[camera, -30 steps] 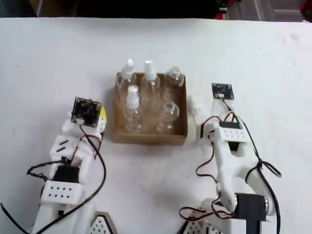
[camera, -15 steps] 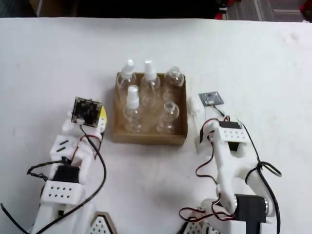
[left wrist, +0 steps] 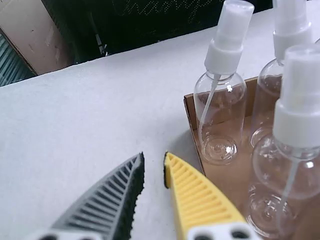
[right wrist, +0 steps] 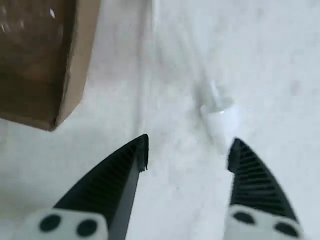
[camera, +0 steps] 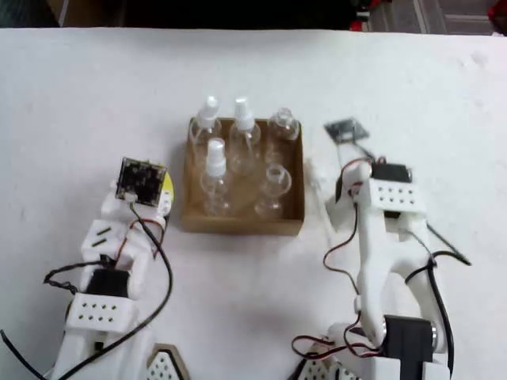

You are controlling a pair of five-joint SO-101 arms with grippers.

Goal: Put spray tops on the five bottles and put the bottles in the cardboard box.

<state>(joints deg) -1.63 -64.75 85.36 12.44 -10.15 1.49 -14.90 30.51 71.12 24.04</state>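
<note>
Left arm [camera: 111, 261]: lies low over the white table [camera: 79, 95], running from the near edge toward the far side; the wrist sits level with the box's front-left corner.
Left claw [left wrist: 154, 162]: the grey and yellow fingers are drawn almost together, with only a thin gap at the tips and nothing between them. It points out over bare table along the box's left wall.
Cardboard box [camera: 244, 224]: sits between the two claws, just to the right of the left claw and just to the left of the right claw.
Capped bottles: three bottles stand upright inside the box, ahead and to the right of the left claw. Two are in the back row [camera: 207, 127] [camera: 242, 131] and one is at the front left [camera: 215, 178].
Uncapped bottles: two with open necks stand upright in the box, on the side nearer the right claw, one at the back [camera: 283, 127] and one at the front [camera: 273, 190].
Loose spray top [right wrist: 218, 117]: lies flat on the table just ahead of the right claw's tips, closer to the finger away from the box. Neither finger touches it, and its thin tube runs off away from the claw.
Right claw [right wrist: 190, 142]: the black fingers are spread wide, aimed down at the table beside the box's right wall, and hold nothing.
Right arm [camera: 372, 261]: rises from its base at the near edge and stretches forward, with the wrist tipped downward beside the box.
</note>
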